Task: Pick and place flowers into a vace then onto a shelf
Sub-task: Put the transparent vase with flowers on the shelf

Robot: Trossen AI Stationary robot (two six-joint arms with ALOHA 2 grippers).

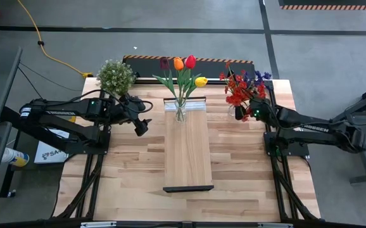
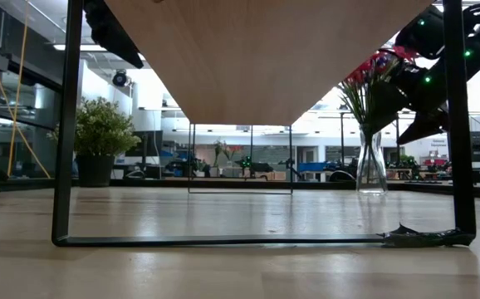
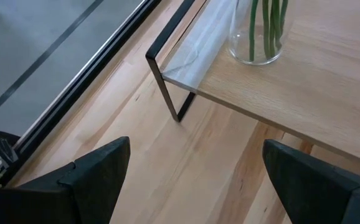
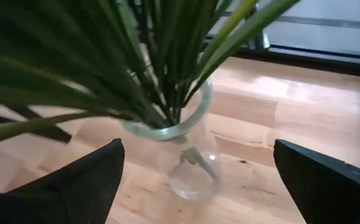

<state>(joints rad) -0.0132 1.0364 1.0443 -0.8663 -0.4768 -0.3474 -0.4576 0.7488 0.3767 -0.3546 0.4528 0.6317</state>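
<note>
The wide planked pale wooden tabletop (image 1: 233, 158) carried everything. Down its middle ran the long narrow pale wooden shelf (image 1: 187, 152), raised on thin dark metal end frames. At the shelf's far end stood a clear glass vase (image 1: 180, 111) holding tulips in dark purple, orange, red and yellow with green leaves (image 1: 183, 68); that bunch was already in place. Off the shelf, on the tabletop near the far right corner, stood a second clear round-bodied glass vase (image 4: 186, 163) filled with red small-blossom sprays and a purple sprig (image 1: 241, 85). A bushy green potted plant (image 1: 116, 76) sat at the far left corner.

The right gripper (image 4: 198, 177) was just at the second vase, its dark fingers (image 4: 80, 180) spread wide to either side of the glass, not yet touching it. The left gripper (image 3: 195, 174) hovered over bare tabletop beside the shelf's far end frame, its claw likewise spread wide and holding nothing.

As a judgement, the second vase was the thing to handle next. Glass is rigid, smooth and slippery, and it would break if dropped or squeezed hard. The tall, soft stems made the load top-heavy, so it would likely tip if gripped low or jerked. The best hold looked to be around the narrow neck just under the flared rim, where the fingers could close without crushing stems, with the vase kept upright throughout.
</note>
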